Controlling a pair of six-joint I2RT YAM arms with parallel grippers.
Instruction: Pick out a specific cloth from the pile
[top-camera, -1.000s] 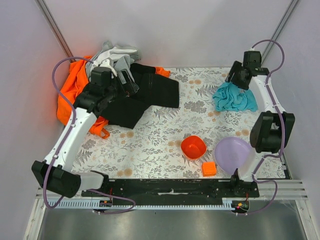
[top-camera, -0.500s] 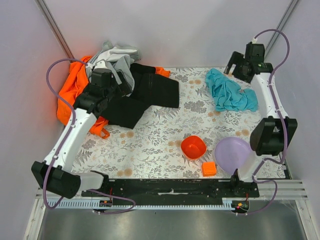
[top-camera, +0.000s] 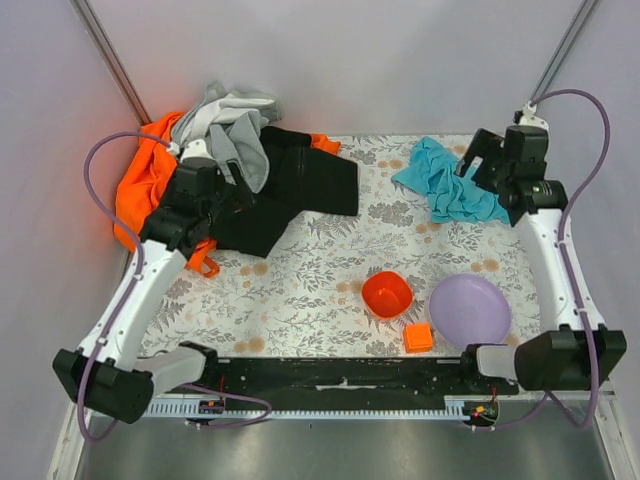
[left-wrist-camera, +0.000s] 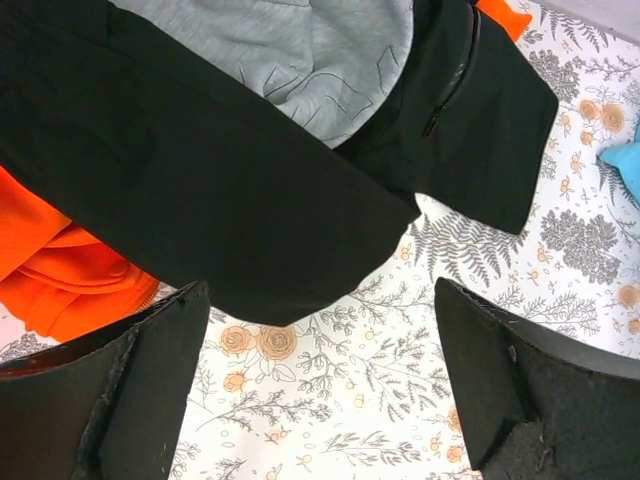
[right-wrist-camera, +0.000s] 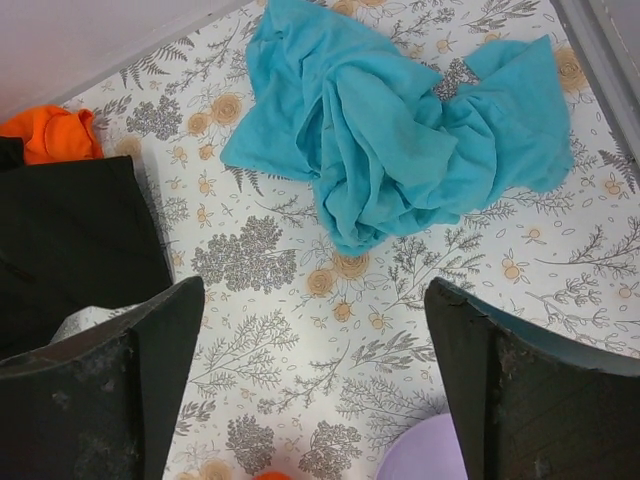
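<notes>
The teal cloth (top-camera: 445, 185) lies crumpled on the flowered table at the back right, apart from the pile (top-camera: 235, 130) of orange, grey, white and black garments at the back left. My right gripper (top-camera: 482, 160) hovers just right of the cloth, open and holding nothing. From the right wrist, the cloth (right-wrist-camera: 400, 130) sits beyond the open right gripper (right-wrist-camera: 315, 400). My left gripper (left-wrist-camera: 320, 400) is open over bare table at the edge of the black garment (left-wrist-camera: 200, 190). A teal corner (left-wrist-camera: 625, 165) of the cloth shows at the right edge of the left wrist view.
An orange bowl (top-camera: 387, 294), a purple plate (top-camera: 470, 310) and a small orange block (top-camera: 418, 338) stand near the front right. Walls close in the table at the back and both sides.
The right gripper opened and let go of the teal cloth, then drew back to the right. The cloth spread out on the table. The left arm pulled back slightly from the pile.
</notes>
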